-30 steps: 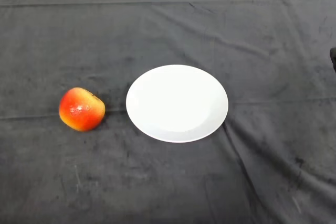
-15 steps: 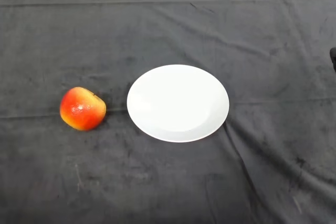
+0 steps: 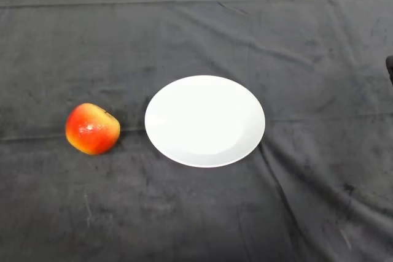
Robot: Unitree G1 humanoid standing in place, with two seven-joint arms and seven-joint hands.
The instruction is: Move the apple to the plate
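Observation:
A red and yellow apple [image 3: 93, 129] lies on the dark cloth at the left of the head view. A white round plate [image 3: 204, 121] sits on the cloth just right of the apple, a small gap between them. The plate holds nothing.
The dark cloth [image 3: 196, 29] has folds and creases running across its far part and down its right side. A small dark object [image 3: 390, 69] shows at the right edge of the view.
The apple and the plate have not moved on the cloth; the whole view shifts by a few pixels.

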